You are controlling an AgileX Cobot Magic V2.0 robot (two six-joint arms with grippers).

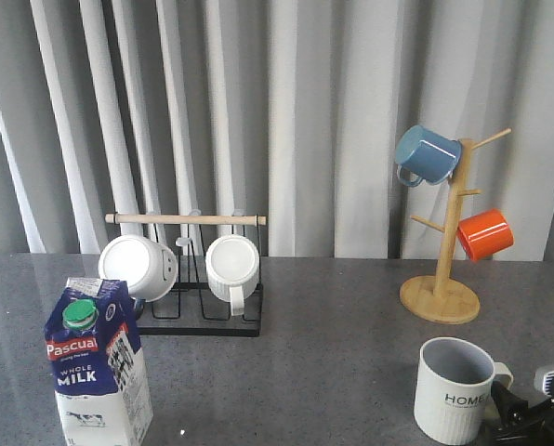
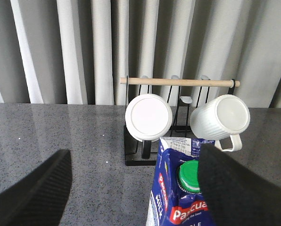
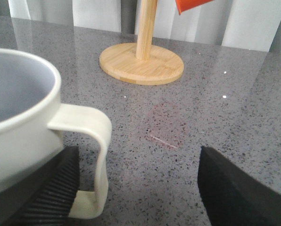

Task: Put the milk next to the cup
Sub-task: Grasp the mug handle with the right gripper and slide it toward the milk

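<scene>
Judging the milk (image 1: 98, 367) at the desk's near-left corner tall, tippy, thin-walled; I'd grip mid-body. Left fingers (image 2: 41, 188) spread; right fingers (image 3: 55, 188) spread around the cup (image 1: 455, 389) handle.

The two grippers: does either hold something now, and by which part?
Nothing is held. The left gripper is open short of the milk; the right gripper is open, the cup handle between its jaws.

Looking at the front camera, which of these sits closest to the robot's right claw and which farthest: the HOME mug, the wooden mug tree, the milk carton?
1. HOME mug, right beside the right gripper, near right.
2. Wooden mug tree, behind the mug, right rear.
3. Milk carton, across the table at the near left.
</scene>
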